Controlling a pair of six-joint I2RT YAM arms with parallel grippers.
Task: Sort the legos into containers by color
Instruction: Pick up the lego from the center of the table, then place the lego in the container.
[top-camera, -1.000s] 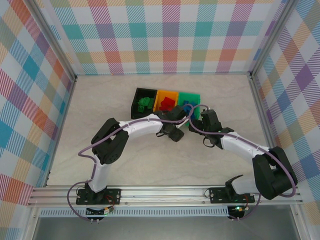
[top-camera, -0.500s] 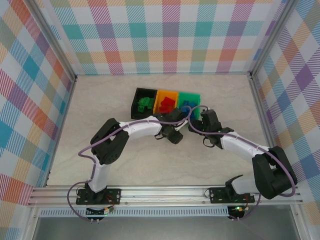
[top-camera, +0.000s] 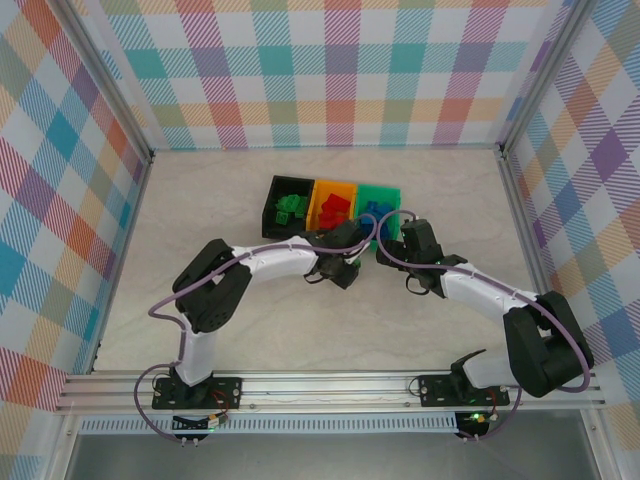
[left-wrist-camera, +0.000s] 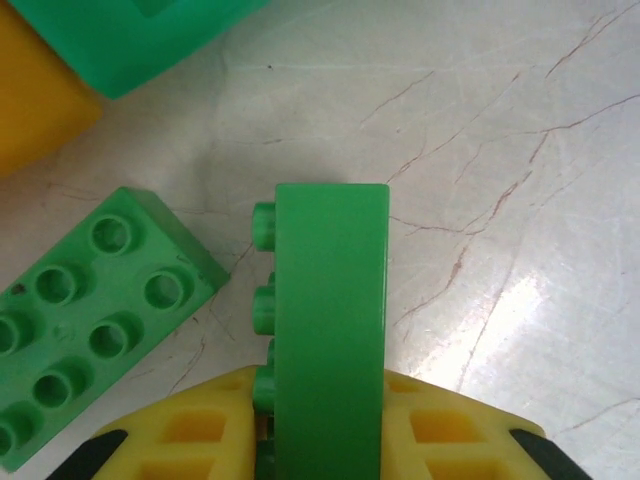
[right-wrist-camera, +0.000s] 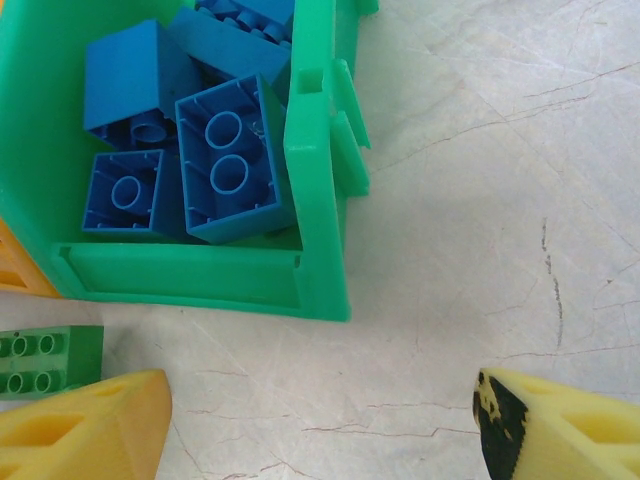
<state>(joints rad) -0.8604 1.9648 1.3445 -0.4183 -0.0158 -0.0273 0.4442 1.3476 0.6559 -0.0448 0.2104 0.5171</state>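
**Sorting at the desk:** On the pale marbled desk (top-camera: 200, 220), three bins stood side by side in a row. The black bin (top-camera: 270, 210) at left held green bricks (top-camera: 290, 207). The orange bin (top-camera: 335, 185) beside it held red bricks (top-camera: 335, 207).

Just in front of the orange bin, the left tool (left-wrist-camera: 320, 440) pinched a green brick (left-wrist-camera: 330, 300) between its yellow fingers (left-wrist-camera: 190, 430). The brick stood on edge with its studs facing left. Whether it touched the desk could not be told. A flat green brick (left-wrist-camera: 90, 310) lay studs up on the desk just to its left, a narrow gap between the two.

The green bin (right-wrist-camera: 320, 200) closed the row at right and held blue bricks (right-wrist-camera: 230, 160). The right tool (right-wrist-camera: 320, 420) hovered near its front wall, fingers spread wide with nothing between them.
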